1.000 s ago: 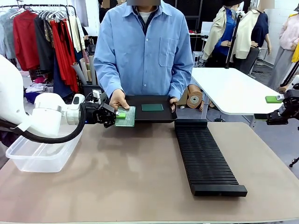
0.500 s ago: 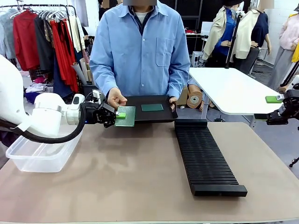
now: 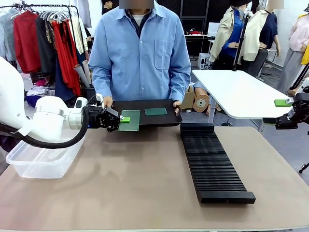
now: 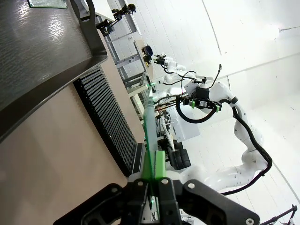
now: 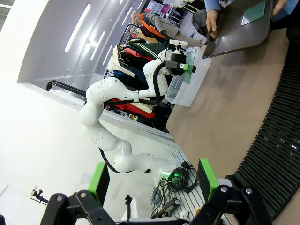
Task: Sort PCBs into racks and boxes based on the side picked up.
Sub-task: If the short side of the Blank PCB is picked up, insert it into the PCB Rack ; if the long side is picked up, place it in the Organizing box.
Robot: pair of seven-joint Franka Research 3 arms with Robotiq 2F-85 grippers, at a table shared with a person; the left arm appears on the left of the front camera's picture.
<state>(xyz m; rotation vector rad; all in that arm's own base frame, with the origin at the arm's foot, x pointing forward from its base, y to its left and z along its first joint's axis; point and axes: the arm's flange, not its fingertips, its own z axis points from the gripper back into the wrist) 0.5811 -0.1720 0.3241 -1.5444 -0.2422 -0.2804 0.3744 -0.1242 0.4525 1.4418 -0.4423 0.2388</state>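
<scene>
My left gripper [image 3: 120, 119] is shut on the left edge of a green PCB [image 3: 130, 121], held at a tilt just above the near left corner of a black tray [image 3: 145, 118]. In the left wrist view the PCB [image 4: 150, 126] shows edge-on between the shut green pads [image 4: 159, 165]. A person holds the tray with both hands; a second PCB [image 3: 156, 111] lies on it. The long black slotted rack [image 3: 212, 162] runs down the table's right half. The clear box [image 3: 43, 159] stands at the left edge under my left arm. My right gripper [image 5: 152, 180] is open and holds nothing, off the table's right side [image 3: 279, 112].
A white table [image 3: 236, 92] stands behind on the right, with cardboard rolls [image 3: 200, 101] beside it. A clothes rail [image 3: 43, 38] hangs at the back left. The brown tabletop [image 3: 130, 183] between box and rack is bare.
The person's hand has let go of the PCB held in my left gripper and gone back to the tray's left edge. The tray has shifted left slightly. Both grippers have stayed put.
</scene>
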